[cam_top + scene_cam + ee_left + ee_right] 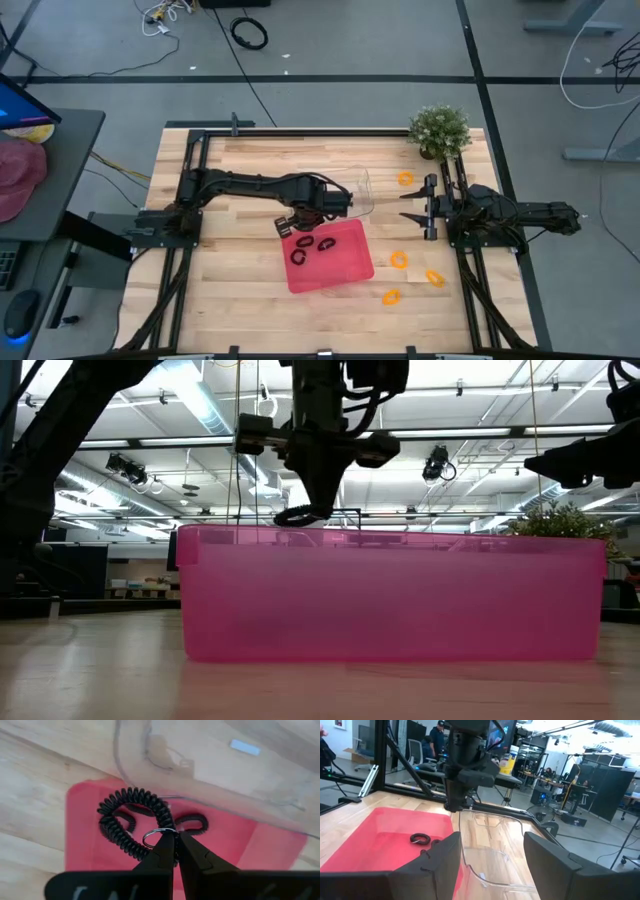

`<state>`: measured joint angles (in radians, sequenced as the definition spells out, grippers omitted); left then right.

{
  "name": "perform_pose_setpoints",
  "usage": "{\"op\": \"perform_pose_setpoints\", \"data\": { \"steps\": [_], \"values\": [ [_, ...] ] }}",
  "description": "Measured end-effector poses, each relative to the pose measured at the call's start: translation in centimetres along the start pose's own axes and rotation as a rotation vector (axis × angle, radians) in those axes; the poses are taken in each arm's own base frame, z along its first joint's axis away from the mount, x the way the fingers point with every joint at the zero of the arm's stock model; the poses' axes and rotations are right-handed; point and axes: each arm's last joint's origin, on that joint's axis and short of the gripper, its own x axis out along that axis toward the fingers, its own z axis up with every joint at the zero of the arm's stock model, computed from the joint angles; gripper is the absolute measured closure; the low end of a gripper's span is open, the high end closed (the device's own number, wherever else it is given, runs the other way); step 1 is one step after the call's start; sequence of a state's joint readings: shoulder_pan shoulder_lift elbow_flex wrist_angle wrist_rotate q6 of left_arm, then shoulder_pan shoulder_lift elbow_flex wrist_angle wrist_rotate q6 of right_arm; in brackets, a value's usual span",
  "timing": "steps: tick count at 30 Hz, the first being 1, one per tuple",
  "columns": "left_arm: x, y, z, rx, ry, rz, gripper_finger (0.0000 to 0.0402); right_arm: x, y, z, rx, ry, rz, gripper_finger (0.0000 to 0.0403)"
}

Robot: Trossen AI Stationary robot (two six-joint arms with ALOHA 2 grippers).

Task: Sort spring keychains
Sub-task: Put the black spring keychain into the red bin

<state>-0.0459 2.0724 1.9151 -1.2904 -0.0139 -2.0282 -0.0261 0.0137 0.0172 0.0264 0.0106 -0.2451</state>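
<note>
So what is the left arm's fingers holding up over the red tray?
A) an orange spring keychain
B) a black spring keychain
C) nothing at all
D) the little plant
B: in the left wrist view the left gripper has its fingers pinched shut on the ring of a black spring keychain, which hangs above the red tray.

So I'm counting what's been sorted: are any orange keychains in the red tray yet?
No: from above, the red tray holds only black keychains, while the orange keychains all lie on the table.
</note>
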Motion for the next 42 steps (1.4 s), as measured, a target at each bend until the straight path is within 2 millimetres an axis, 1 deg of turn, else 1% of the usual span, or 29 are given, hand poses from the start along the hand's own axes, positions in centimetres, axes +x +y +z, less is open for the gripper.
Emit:
{"op": "perform_pose_setpoints", "data": {
  "steps": [15, 18, 25, 42],
  "values": [
    [0.0, 0.7, -1.9, 0.024, 0.009, -0.025, 0.0393, 0.0, 0.0, 0.0, 0.000, 0.000, 0.000, 0.0181],
    [0.4, 0.7, -2.2, 0.028, 0.008, -0.019, 0.0393, 0.0, 0.0, 0.0, 0.000, 0.000, 0.000, 0.0181],
    [2.2, 0.2, -2.8, 0.032, 0.021, 0.000, 0.0393, 0.0, 0.0, 0.0, 0.000, -0.001, 0.000, 0.0181],
    [4.0, -0.3, -3.1, 0.042, 0.014, 0.013, 0.0393, 0.0, 0.0, 0.0, 0.000, -0.002, 0.000, 0.0181]
  ]
}}
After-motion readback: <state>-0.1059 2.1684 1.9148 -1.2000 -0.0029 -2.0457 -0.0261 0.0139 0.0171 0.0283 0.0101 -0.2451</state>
